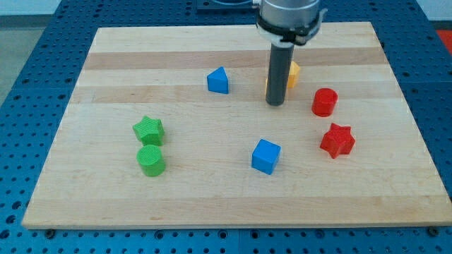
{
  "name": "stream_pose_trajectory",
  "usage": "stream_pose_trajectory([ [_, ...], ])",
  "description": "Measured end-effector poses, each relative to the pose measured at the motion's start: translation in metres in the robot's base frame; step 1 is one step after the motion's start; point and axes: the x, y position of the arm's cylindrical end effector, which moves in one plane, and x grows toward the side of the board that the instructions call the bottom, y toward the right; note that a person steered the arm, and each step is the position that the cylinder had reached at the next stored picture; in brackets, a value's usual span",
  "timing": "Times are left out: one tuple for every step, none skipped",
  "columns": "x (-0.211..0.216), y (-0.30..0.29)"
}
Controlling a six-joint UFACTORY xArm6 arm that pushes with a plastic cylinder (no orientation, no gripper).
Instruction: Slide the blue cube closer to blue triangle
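Wooden board [212,190] lies on a blue perforated table [28,42], light grain, filling most of the single camera view.

Arm comes down from the view's top centre; grey housing [289,15], then the dark rod [277,74]. My tip [275,104] rests on the board in the upper middle, holding nothing, touching no block as far as I can see. No jaws on this tool, just the bare rod end.

Blue cube [266,156] sits below the tip toward the view's bottom, well apart from it, slightly turned on the board. Blue triangle [218,80] sits to the view's left of the tip, near but not touching. Cube and triangle are well apart, the cube lower and to the view's right of the triangle.

Yellow block [293,73] is just behind the rod, mostly hidden; shape is hard to tell, and contact with the rod cannot be judged.

Red cylinder [325,102] stands to the view's right of the tip. Red star [337,140] lies just below the cylinder, apart from it.

Green star [148,130] is on the view's left side, green cylinder [151,160] just below it, very close, maybe touching.
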Motion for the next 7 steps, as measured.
stream_pose_trajectory([
  [-0.022, 0.0],
  [-0.022, 0.0],
  [0.019, -0.023],
  [0.059, -0.028],
  [0.059, -0.017],
  [0.076, 0.017],
  [0.079, 0.02],
])
